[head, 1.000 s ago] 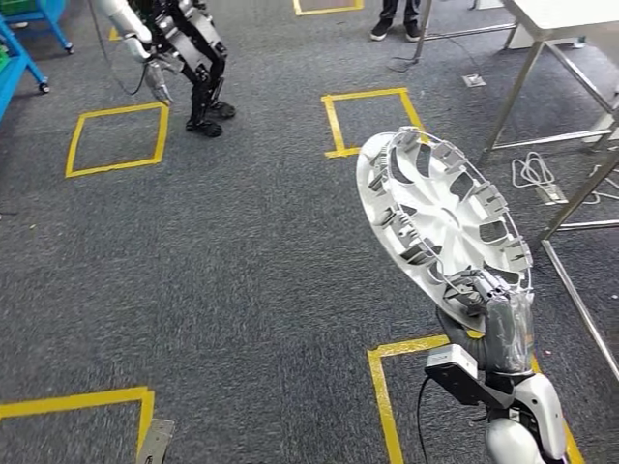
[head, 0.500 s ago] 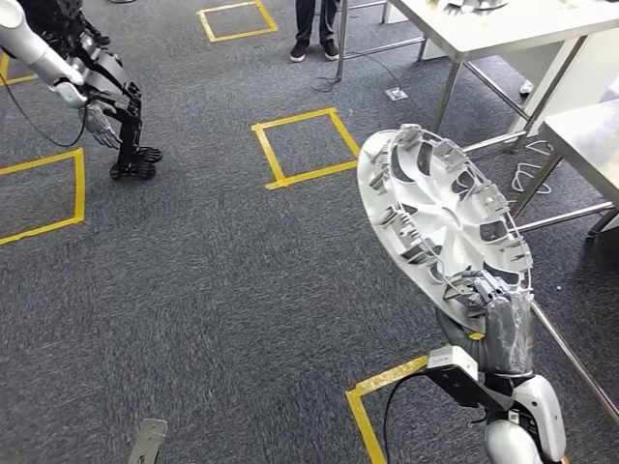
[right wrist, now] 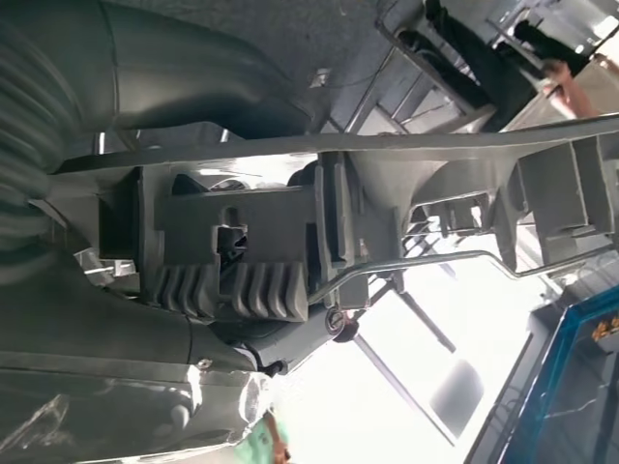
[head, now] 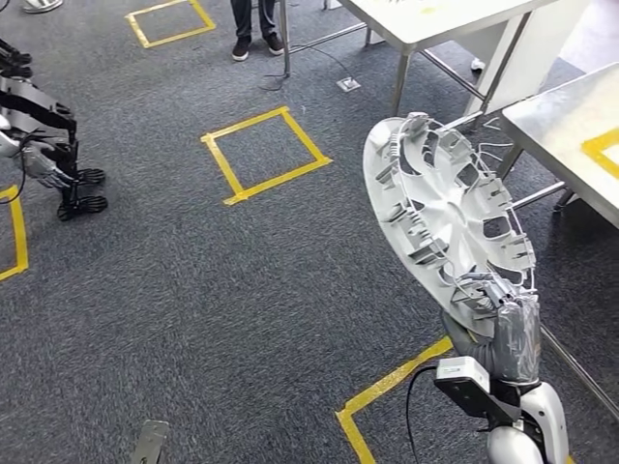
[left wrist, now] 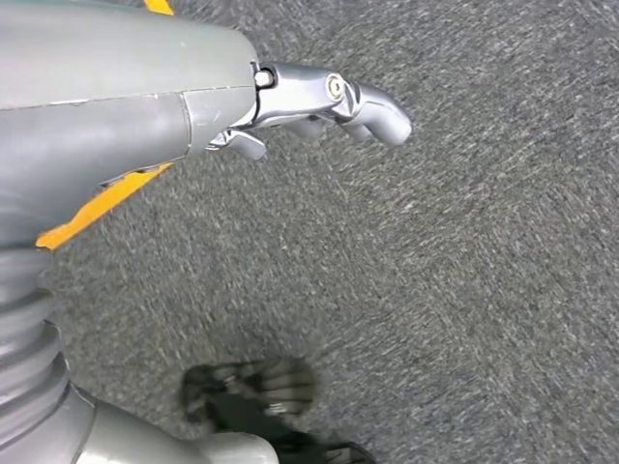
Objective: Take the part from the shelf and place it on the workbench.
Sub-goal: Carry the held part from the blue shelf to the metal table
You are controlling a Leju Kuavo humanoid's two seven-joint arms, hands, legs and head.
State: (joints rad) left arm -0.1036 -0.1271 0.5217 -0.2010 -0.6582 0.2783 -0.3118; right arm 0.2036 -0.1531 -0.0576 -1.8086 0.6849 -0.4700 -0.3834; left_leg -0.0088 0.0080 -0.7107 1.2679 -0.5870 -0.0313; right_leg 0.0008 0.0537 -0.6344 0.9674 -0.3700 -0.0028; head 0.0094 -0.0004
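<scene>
On the carpet, far left of the part, another robot is being seen standing, and a yellow tape square is lying between them. A person's shoes are being seen beyond that square. The left robot hand is being held empty above the carpet, fingers together and slightly curled. The part, a silver wheel cover, is being gripped by its lower rim in the right robot hand, tilted, just left of the table.

grey carpet floor bears yellow tape squares.
</scene>
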